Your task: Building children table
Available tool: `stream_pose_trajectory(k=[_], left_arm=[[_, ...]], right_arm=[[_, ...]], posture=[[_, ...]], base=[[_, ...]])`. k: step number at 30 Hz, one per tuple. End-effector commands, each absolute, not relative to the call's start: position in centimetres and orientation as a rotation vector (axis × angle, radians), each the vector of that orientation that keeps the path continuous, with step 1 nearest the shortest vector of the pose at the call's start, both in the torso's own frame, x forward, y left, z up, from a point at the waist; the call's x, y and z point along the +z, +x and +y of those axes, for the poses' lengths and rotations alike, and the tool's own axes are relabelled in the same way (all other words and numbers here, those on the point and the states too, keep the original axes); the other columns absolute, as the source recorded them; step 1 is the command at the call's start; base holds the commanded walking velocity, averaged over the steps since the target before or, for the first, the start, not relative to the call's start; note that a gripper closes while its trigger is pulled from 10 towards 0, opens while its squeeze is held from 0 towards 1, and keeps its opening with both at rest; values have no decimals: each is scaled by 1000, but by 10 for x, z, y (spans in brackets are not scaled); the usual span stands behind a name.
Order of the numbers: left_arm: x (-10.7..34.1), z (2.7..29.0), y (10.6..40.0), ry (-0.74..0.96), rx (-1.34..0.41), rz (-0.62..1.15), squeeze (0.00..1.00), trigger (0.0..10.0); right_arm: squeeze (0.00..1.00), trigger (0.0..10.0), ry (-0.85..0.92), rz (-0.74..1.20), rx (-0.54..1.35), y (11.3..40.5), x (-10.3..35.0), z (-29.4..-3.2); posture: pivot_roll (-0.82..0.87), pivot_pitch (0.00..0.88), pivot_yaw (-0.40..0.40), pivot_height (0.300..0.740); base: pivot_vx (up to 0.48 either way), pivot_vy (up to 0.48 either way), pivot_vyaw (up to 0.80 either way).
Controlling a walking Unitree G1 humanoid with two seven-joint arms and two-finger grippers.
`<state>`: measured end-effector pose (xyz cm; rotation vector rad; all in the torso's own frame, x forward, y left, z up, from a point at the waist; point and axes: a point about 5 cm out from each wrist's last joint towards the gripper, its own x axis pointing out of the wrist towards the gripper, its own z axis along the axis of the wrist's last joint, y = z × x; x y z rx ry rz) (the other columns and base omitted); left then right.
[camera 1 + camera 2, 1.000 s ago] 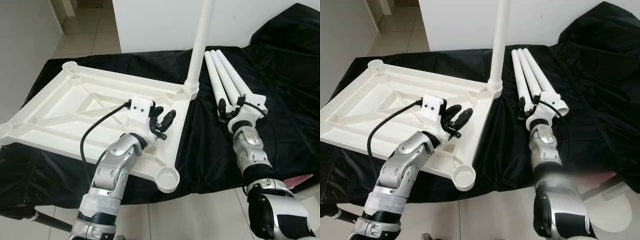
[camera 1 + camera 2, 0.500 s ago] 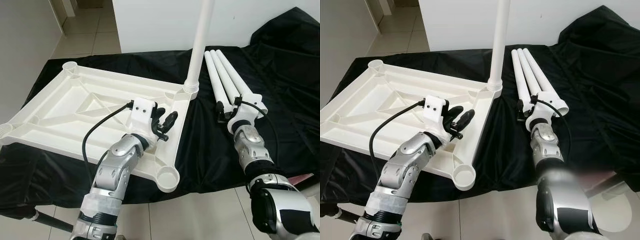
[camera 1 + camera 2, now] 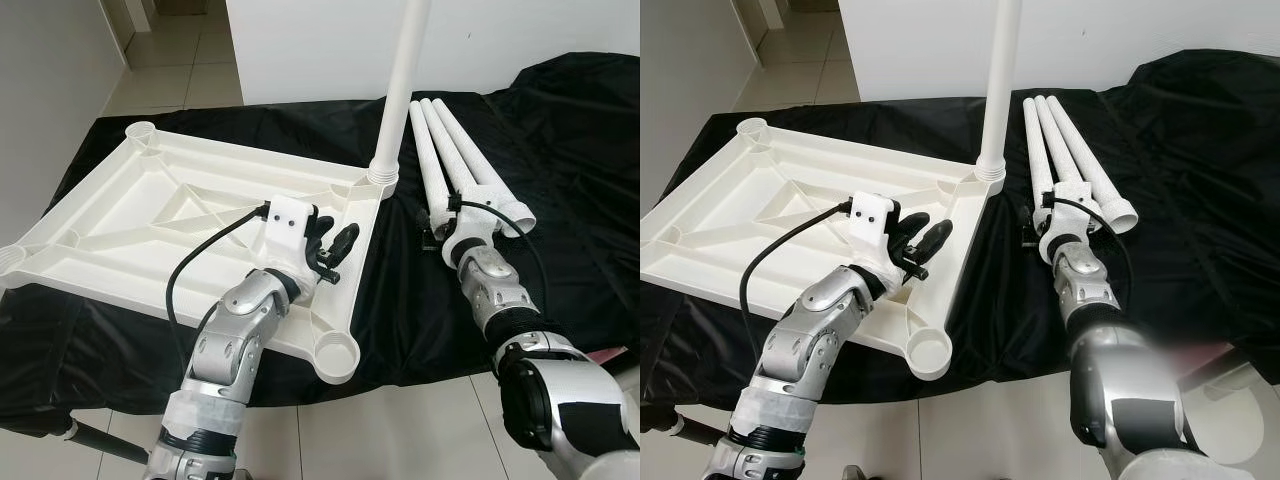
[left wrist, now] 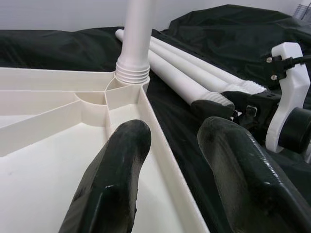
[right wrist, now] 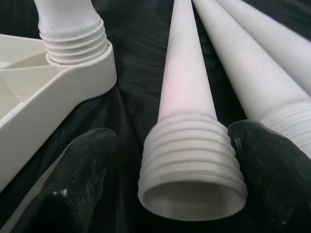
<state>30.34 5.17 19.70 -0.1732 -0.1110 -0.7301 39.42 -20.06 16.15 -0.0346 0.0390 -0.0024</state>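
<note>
Bright, even indoor light, soft and diffuse; source can't be told. White tabletop (image 3: 190, 200) and wall (image 3: 320, 45) near overexposed, little surface detail. Black cloth (image 3: 560, 150) shows soft sheen on folds, shadows faint. Head views sharp in the middle; right forearm (image 3: 1120, 400) blurred at lower edge of right eye view. Wrist views: black fingers (image 4: 116, 179) up close soft, threaded leg end (image 5: 192, 160) fairly sharp.

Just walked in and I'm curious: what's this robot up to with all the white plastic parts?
It is assembling a small table. The tabletop lies upside down on a black cloth, with one leg already standing in a corner socket. The right gripper, open, straddles the threaded end of a loose leg. The left gripper, open, hovers over the tabletop's edge.
</note>
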Motion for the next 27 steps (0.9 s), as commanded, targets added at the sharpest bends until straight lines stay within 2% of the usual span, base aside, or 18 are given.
stream_pose_trajectory(k=[1, 17, 18, 21, 22, 26, 27], left_arm=[[195, 58, 306, -166, -639, -93, 0, 10000], [198, 57, 307, -158, -636, -102, 0, 10000], [198, 56, 308, -156, -636, -105, 0, 10000], [199, 57, 309, -155, -634, -108, 0, 10000], [199, 57, 309, -154, -633, -109, 0, 10000], [199, 59, 309, -155, -626, -111, 0, 10000], [199, 59, 309, -153, -625, -113, 0, 10000]], right_arm=[[0, 10000, -22, 72, -8, 395, 156, -198], [0, 10000, -11, 82, -54, 398, 160, -200], [0, 7529, 10, 97, -70, 398, 160, -201], [0, 7529, 16, 104, -71, 398, 160, -201], [0, 3647, 20, 122, -76, 398, 158, -201], [0, 3686, 16, 148, -88, 397, 154, -203], [0, 4235, 24, 157, -93, 397, 153, -203]], posture=[[17, 120, 66, 740], [15, 122, 66, 740], [18, 124, 65, 740], [18, 127, 66, 740], [19, 126, 65, 740], [20, 123, 65, 740], [22, 123, 65, 740]], base=[[0, 0, 0], [0, 0, 0], [0, 0, 0], [0, 0, 0], [0, 0, 0], [0, 0, 0], [0, 0, 0]])
